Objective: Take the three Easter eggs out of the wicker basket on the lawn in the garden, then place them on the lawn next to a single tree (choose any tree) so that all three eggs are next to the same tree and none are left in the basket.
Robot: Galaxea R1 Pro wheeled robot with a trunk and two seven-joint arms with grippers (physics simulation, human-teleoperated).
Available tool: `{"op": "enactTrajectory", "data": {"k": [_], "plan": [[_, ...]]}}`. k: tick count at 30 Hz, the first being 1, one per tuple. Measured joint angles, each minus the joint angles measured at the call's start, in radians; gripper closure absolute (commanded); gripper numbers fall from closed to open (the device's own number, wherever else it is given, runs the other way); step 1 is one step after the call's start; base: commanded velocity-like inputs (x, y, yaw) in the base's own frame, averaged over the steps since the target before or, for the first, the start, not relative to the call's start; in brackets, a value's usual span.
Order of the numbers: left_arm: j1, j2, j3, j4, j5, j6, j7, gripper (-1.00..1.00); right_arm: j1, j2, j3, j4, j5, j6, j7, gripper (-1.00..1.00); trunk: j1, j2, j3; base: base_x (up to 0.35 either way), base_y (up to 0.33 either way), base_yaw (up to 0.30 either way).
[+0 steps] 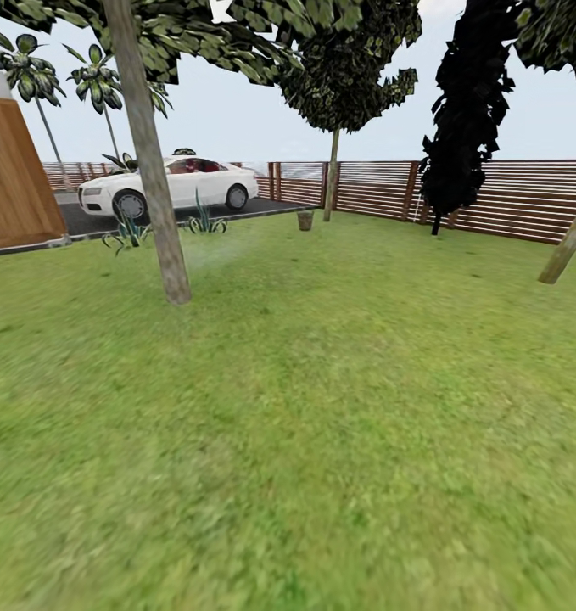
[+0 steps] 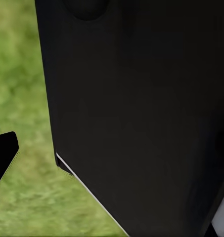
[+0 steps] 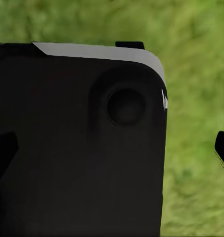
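Green grass of the lawn [image 1: 321, 441] takes up the whole lower two thirds of the head view, running up to a brown slatted fence [image 1: 491, 199] across the right and centre of the frame. The nearest tree [image 1: 152, 170] stands in the upper left, its pale mottled trunk leaning slightly and meeting the grass left of centre. A second pale-trunked tree [image 1: 332, 182] rises at the fence near the top centre, a black cypress-shaped tree [image 1: 466, 110] stands to its right, and another trunk [image 1: 567, 242] slants in at the right edge. A white car [image 1: 173, 187] sits on the driveway in the upper left, behind the near trunk. A small brownish object [image 1: 305, 220] rests on the grass just left of the far tree's foot; it may be the basket, but it is too small to tell, and no eggs can be made out.

Both wrist views look past dark robot bodywork to blurred grass, with only black slivers at their edges, so whether either gripper is spread or pressed together cannot be told.

The robot appears to be travelling across the garden, at the search-and-approach step. The next move likely calls for driving toward that brown object at the upper centre and confirming it is the basket before any reach.
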Motion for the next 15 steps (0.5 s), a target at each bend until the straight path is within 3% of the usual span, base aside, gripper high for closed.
{"op": "enactTrajectory", "data": {"k": [15], "plan": [[0.000,0.000,0.000,0.000,0.000,0.000,0.000,-1.00,0.000,-0.004,0.001,0.000,-0.001,0.001,0.000,-1.00,0.000,0.000,0.000,0.340,0.000,0.000]]}}
